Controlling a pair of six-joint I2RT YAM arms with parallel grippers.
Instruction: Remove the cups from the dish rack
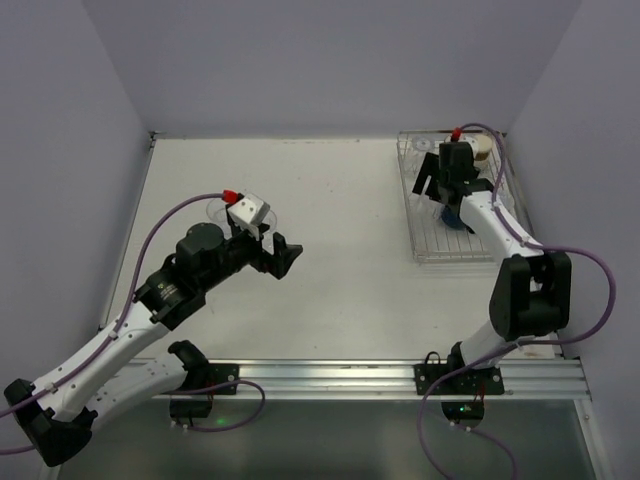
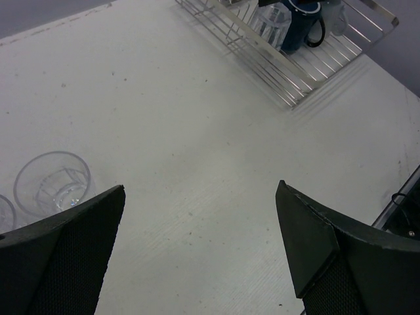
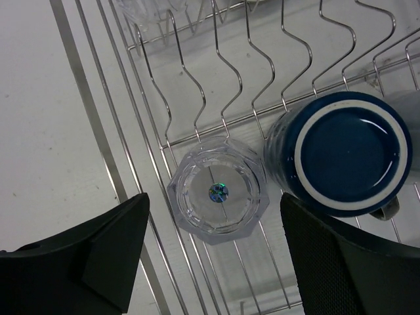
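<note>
The silver wire dish rack (image 1: 430, 245) stands at the back right. In the right wrist view a clear glass tumbler (image 3: 218, 197) and a dark blue mug (image 3: 344, 154) stand side by side on the rack's wires (image 3: 98, 131). My right gripper (image 3: 213, 210) is open, hovering above the tumbler with one finger on each side of it. A cream cup (image 1: 481, 149) sits at the rack's far end. My left gripper (image 1: 283, 255) is open and empty over the bare table. A clear tumbler (image 2: 52, 184) stands on the table to its left.
Another clear glass (image 3: 151, 10) sits farther back in the rack. A second tumbler's rim (image 2: 3, 211) shows at the left edge of the left wrist view. Walls close off the table on the left, back and right. A metal rail (image 1: 400, 378) runs along the near edge.
</note>
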